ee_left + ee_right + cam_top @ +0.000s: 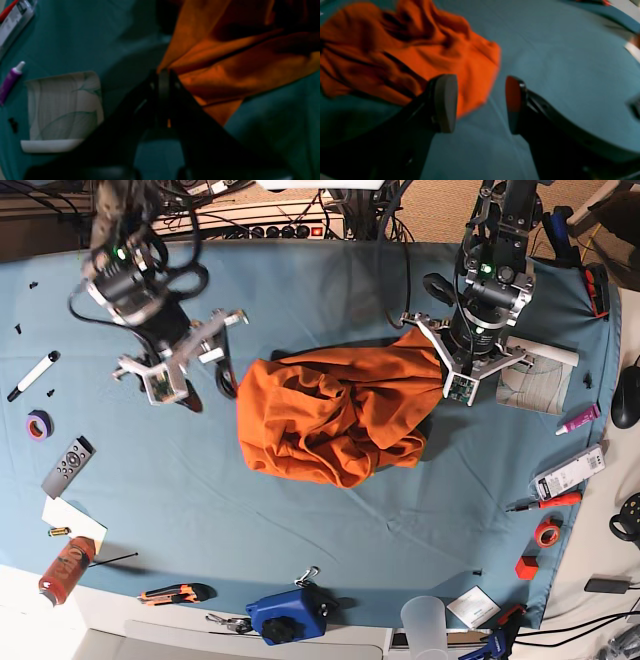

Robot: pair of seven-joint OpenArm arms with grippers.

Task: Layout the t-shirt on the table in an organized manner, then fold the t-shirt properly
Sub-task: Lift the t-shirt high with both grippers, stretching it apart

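Around the t-shirt [335,418] in the middle of the table [300,510], you see only a crumpled heap; sleeves and collar are hidden in folds. The left gripper [163,75] is pressed together on the t-shirt's edge. The right gripper [481,103] stands spread and empty, just beside the t-shirt. Bare cloth lies around.
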